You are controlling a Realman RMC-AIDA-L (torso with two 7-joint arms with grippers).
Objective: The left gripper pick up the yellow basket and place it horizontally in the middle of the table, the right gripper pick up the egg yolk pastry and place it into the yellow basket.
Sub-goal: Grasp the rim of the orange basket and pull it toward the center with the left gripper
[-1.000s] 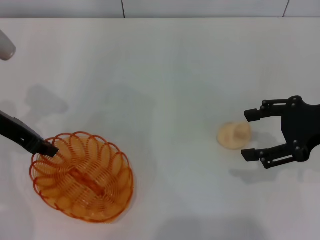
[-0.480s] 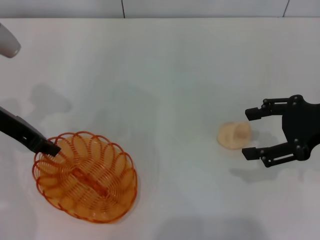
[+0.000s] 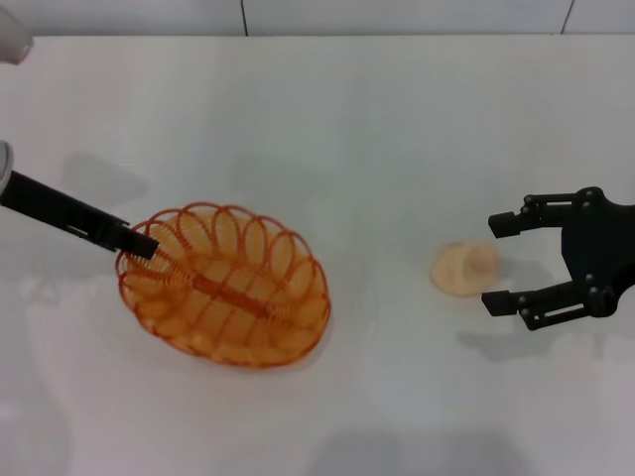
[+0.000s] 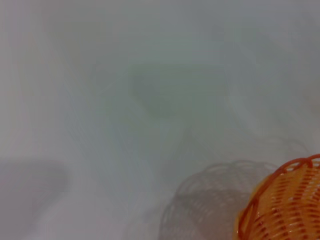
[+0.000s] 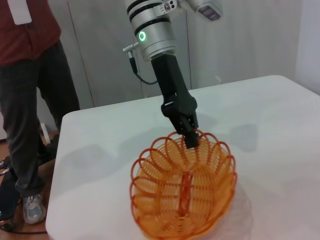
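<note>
On white table (image 3: 397, 119), looped-wire yellow basket (image 3: 224, 286)

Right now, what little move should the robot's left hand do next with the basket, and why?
Probably carry it a bit further toward the table's middle. The left hand pinches the yellow basket by its rim, and the basket sits left of centre. The right hand waits open beside the egg yolk pastry.

Orange-yellow looped-wire basket (image 3: 223, 288); pale beige pastry (image 3: 463, 268); white counter (image 3: 347, 129); both end effectors black: left (image 3: 139, 244), right (image 3: 501, 263).
</note>
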